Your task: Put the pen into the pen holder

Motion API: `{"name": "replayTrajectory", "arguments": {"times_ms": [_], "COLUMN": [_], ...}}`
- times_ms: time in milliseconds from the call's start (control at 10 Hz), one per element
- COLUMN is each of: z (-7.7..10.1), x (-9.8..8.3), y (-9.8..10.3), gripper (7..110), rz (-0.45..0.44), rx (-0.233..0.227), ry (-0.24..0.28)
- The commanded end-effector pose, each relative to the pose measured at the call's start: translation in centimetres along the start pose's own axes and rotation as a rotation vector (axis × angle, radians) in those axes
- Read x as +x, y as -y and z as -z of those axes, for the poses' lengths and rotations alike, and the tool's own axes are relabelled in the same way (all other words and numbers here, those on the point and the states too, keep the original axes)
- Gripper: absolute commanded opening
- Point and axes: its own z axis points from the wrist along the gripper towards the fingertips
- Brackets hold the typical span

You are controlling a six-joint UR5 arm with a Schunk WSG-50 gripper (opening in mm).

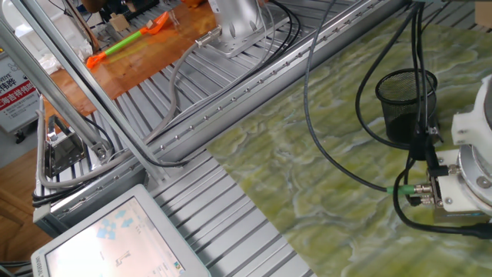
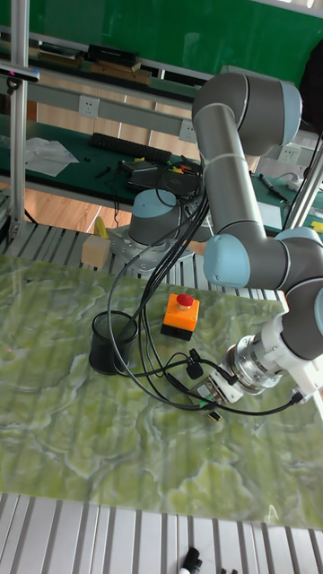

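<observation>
UR5 arm bends low over the green marbled surface, wrist tilted down-left, w/ black cables looping from it. The claw hangs just above the mat, right of the holder; too small & cable-cluttered to tell if it's spread or pinching anything. Mesh holder stands upright near the mat's back-left; also seen in the fixed view beside the wrist. Pen can't be made out in either view. Orange box w/ red button sits just right of the holder, apart from it.
</observation>
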Motion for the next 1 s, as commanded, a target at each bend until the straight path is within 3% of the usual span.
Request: {"name": "replayTrajectory", "arguments": {"times_ms": [0,100,400,900], "z": [0.1,0.1,0.6,1.4], "x": [0.0,-0.1,-0.2,-2.1], "y": [-0.3,-0.4,-0.8,-1.2], "gripper": [22,7,7,7], "rz": [-0.012,-0.017,-0.042,-0.089], "rx": [-0.016,-0.018,-0.030,-0.040], "ry": [0.001,0.006,0.025,0.116]}}
